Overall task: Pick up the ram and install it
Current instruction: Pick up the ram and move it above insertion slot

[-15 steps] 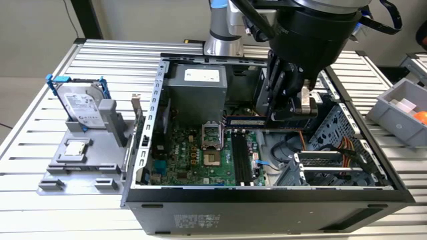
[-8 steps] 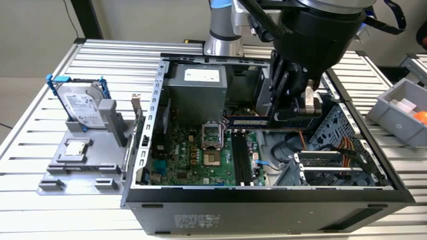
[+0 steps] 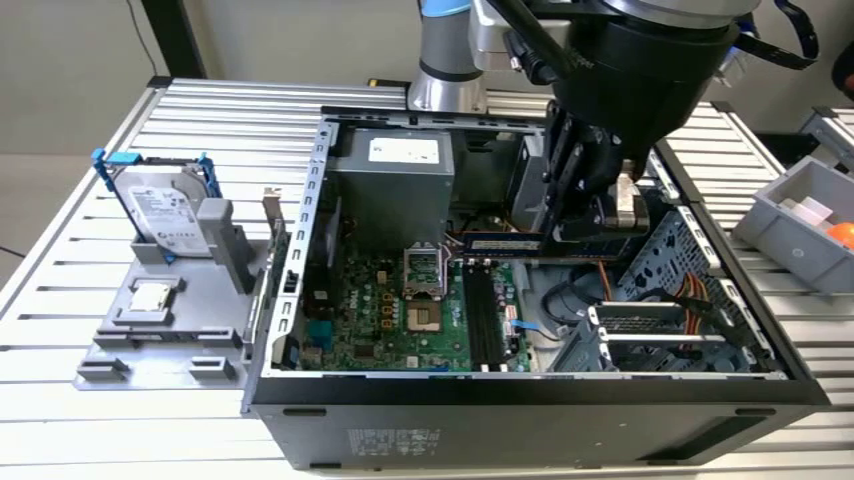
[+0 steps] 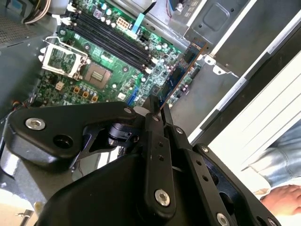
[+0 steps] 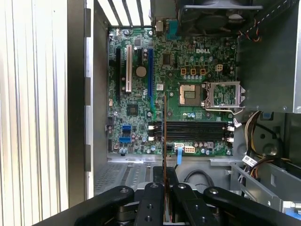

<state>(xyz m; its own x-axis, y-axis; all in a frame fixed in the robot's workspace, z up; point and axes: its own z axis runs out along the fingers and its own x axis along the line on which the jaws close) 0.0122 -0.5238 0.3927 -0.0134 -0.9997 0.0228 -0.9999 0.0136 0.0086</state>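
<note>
The ram (image 3: 501, 243) is gripped edge-on between the closed jaws and held above the open computer case (image 3: 534, 420), with most of its length sticking out beyond the jaws. Below the jaws the green motherboard (image 5: 138, 122) is seen, its black memory slots (image 5: 195, 132) lying under the ram and crosswise to it. A hard drive (image 3: 167, 210) is stood on the worktop (image 3: 134, 440), well apart from the jaws.

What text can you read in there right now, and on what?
Hard drive label: too small to read.
Power supply label: too small.
Case sticker: too small.
Ram label: blurred.
Motherboard: a maker's logo, not quoted; other print too small.
</note>
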